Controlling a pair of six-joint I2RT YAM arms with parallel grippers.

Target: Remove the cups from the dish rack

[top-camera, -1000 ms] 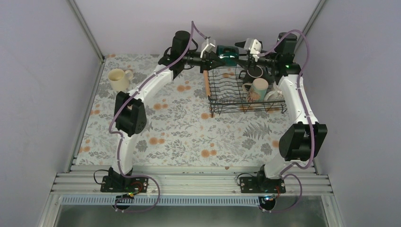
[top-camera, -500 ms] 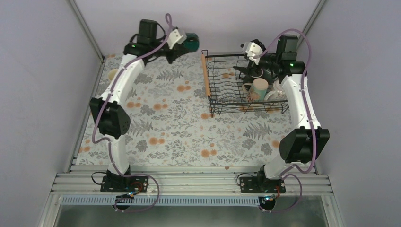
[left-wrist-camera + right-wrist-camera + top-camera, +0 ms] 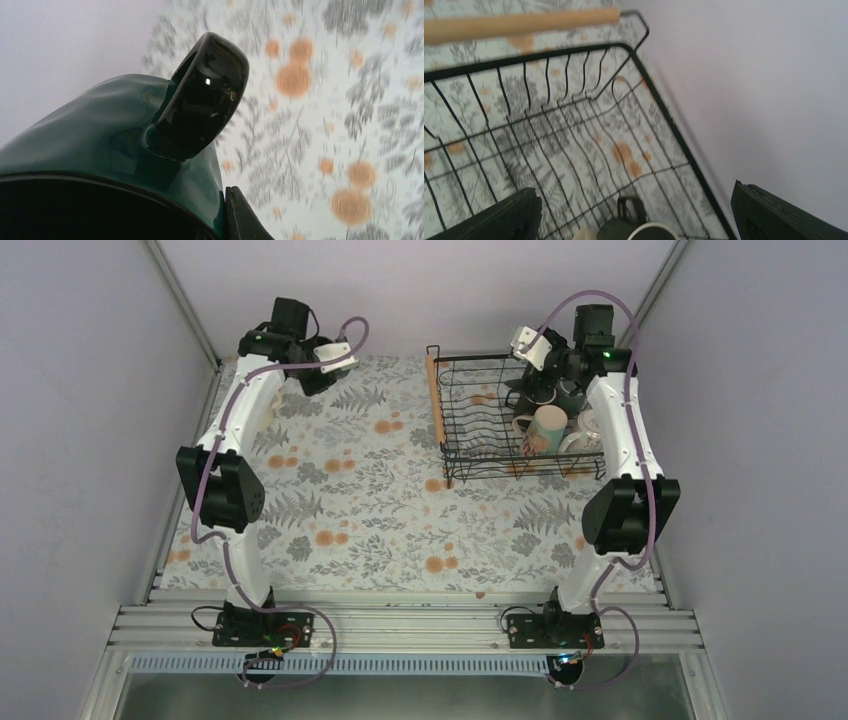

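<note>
Filling the wrist view alone: dark green mug (image 3: 100, 130) in left pincer (image 3: 325, 368)

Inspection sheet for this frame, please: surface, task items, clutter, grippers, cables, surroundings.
Surface: floral tablecloth, lying flat.
Job's things: dish rack at far right, holding a mint-and-pink mug, a white mug and a black mug; dark green mug out of the rack, in the left gripper.
Clutter: nothing seen.
Grippers: left shut on the dark green mug near the far-left corner; right gripper open above the black mug.
Cables: purple cables along both arms, no snag seen.
Surroundings: plain pale walls; metal rail at near edge.
</note>
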